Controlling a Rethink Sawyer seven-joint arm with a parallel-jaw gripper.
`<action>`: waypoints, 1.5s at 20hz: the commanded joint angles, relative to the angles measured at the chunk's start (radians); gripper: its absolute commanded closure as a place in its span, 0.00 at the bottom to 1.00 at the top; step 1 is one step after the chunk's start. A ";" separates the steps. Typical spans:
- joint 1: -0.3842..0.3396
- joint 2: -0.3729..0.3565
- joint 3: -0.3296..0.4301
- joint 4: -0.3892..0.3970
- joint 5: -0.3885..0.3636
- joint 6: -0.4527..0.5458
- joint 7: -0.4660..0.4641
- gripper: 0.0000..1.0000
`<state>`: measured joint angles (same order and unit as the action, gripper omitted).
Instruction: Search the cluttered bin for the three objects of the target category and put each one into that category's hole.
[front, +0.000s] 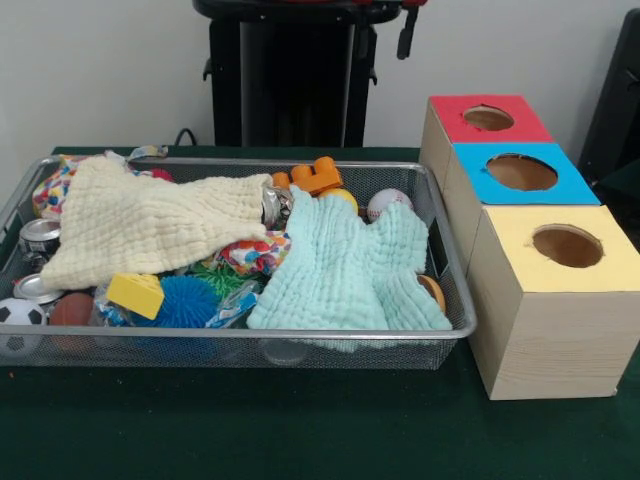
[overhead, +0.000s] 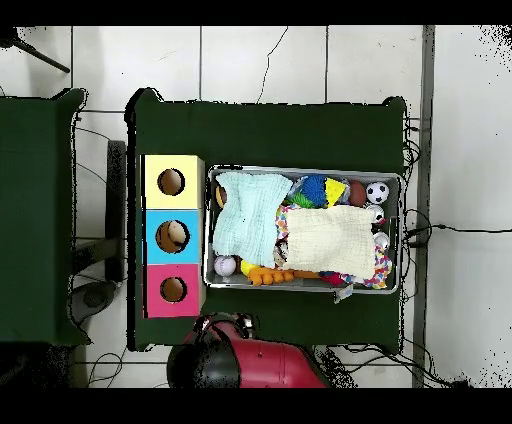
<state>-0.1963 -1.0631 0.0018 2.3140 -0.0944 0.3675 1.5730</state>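
The wire mesh bin (front: 455, 290) sits on the green table, also in the overhead view (overhead: 300, 170). A spotted white cloth (front: 255, 252) peeks out between the cream and mint cloths, also in the overhead view (overhead: 283, 226). Another spotted cloth (front: 50, 190) lies in the bin's far left corner, lower right in the overhead view (overhead: 380, 266). A third does not show. The yellow-topped box's hole (front: 567, 245) is right of the bin, left of it in the overhead view (overhead: 171, 182). The robot's gripper can be made out at the top edge of the front view.
A cream cloth (front: 140, 225) and a mint-green cloth (front: 345, 265) cover much of the bin. Around them lie an orange toy (front: 315, 177), a baseball (front: 388, 203), a soccer ball (front: 18, 315), a yellow block (front: 135, 295), a blue spiky ball (front: 188, 300) and cans (front: 40, 235). Blue-topped (front: 521, 172) and red-topped (front: 488, 118) boxes stand behind the yellow one.
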 joint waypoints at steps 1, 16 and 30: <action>-0.070 0.168 0.138 0.023 -0.107 -0.098 -0.022 0.00; -0.053 0.246 0.149 -0.057 -0.143 -0.084 0.067 0.00; -0.110 0.456 0.177 -0.280 -0.310 -0.116 -0.012 0.00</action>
<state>-0.2896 -0.7067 0.0987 2.2470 -0.3358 0.2938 1.5730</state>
